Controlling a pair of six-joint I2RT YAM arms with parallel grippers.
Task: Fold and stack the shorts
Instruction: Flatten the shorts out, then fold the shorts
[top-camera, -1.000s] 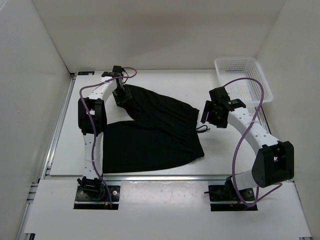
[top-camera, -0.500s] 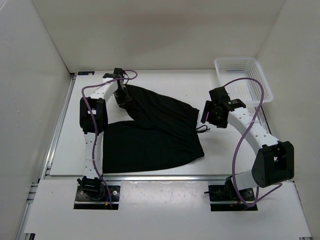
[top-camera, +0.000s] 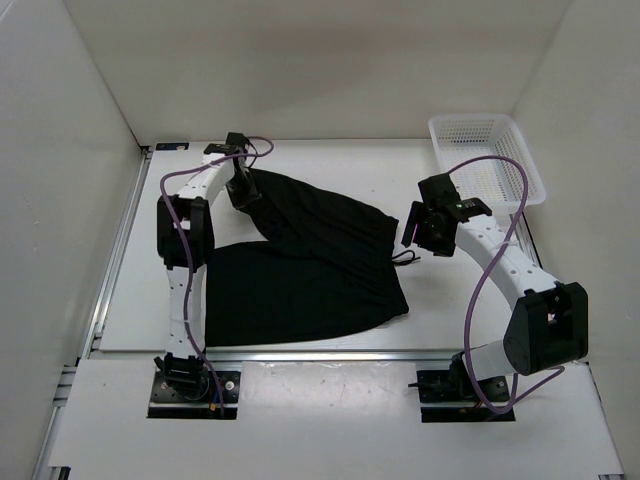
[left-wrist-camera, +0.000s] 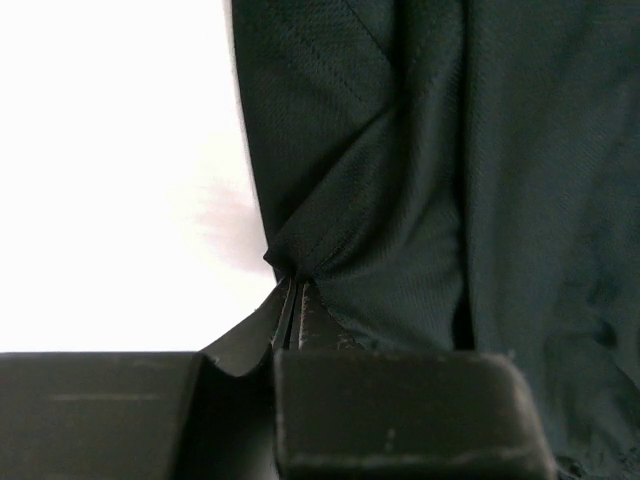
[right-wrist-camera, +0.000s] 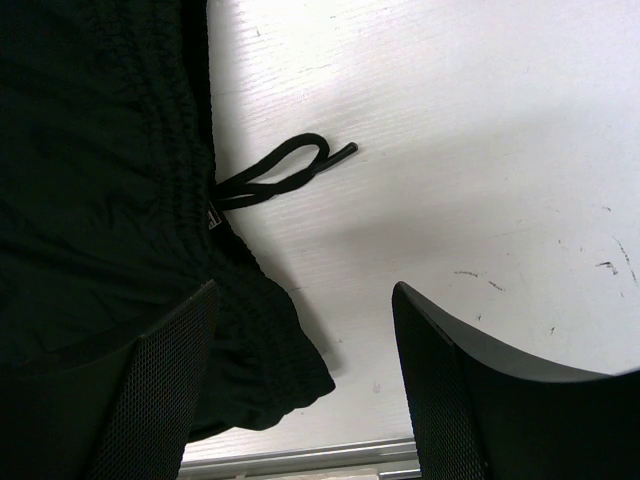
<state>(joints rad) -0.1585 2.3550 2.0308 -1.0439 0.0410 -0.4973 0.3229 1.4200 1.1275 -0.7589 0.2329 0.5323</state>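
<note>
The black shorts (top-camera: 310, 255) lie spread on the white table, one leg toward the back left, the other toward the front. My left gripper (top-camera: 243, 188) is shut on the hem corner of the back leg; the left wrist view shows its jaws pinching the black fabric (left-wrist-camera: 370, 180) at a fold. My right gripper (top-camera: 412, 235) is open and empty, hovering just right of the waistband. In the right wrist view the waistband (right-wrist-camera: 120, 200) lies at the left and the drawstring (right-wrist-camera: 285, 170) loops out onto the table between my fingers (right-wrist-camera: 165, 390).
A white mesh basket (top-camera: 487, 158) stands at the back right of the table. White walls close in the left, back and right. The table's front edge (top-camera: 330, 352) runs just beyond the shorts' near leg.
</note>
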